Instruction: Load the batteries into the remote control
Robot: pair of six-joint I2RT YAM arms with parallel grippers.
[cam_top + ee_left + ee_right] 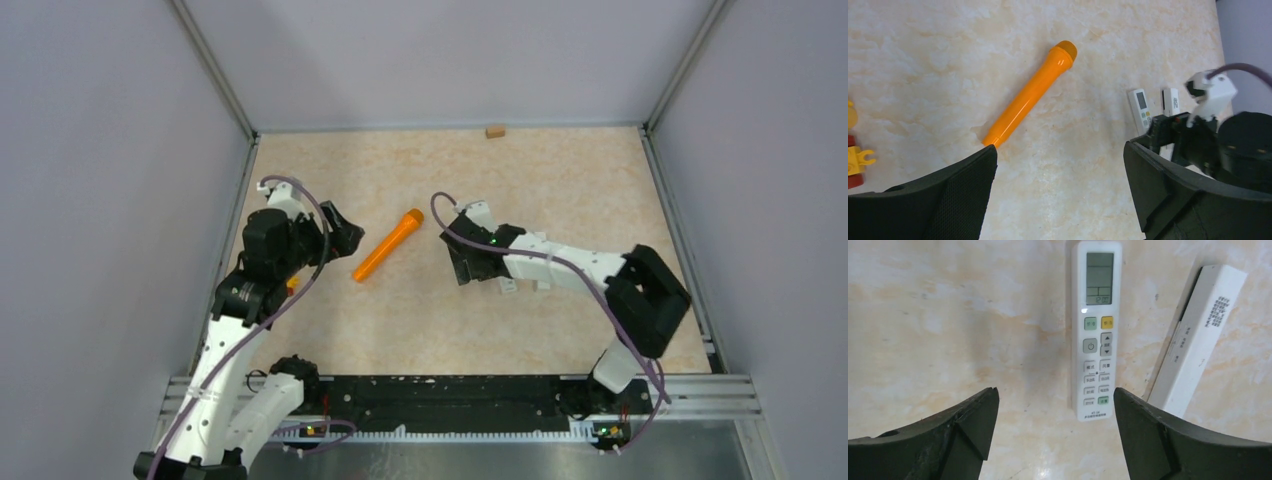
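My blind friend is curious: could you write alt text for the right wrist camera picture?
A white remote control lies face up, screen and buttons showing, on a beige marbled tabletop. A white printed slab lies tilted to its right. The tool stands open below, its dark fingers holding nothing.

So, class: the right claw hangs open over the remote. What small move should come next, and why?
Probably lift the right claw away and draw it back, leaving the remote where it is. It lies screen and buttons up, and the claw holds nothing.
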